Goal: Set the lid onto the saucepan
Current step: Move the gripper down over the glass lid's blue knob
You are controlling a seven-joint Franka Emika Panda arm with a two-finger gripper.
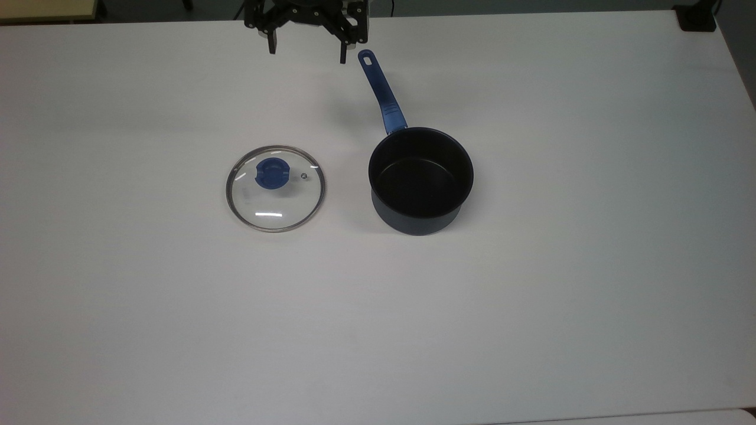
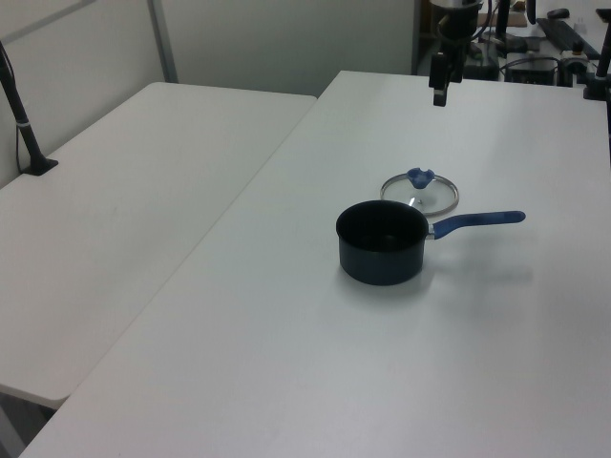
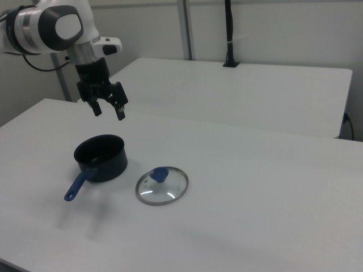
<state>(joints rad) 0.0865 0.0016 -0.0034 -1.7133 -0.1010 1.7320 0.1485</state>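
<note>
Lying flat on the white tabletop (image 1: pixel 177 330), the lid (image 1: pixel 275 188) had its blue knob up and stood apart from the saucepan (image 1: pixel 420 180), on the top view's left of it. The saucepan stood upright, its long handle (image 1: pixel 381 92) pointing toward the top view's upper edge, slightly left. The tool (image 1: pixel 307 50) hung above the tabletop near the handle's end, fingers wide apart and empty. A second white table (image 2: pixel 115 191) stood beside, before a pale wall.

Top view overhead; side views oblique, opposed.
</note>
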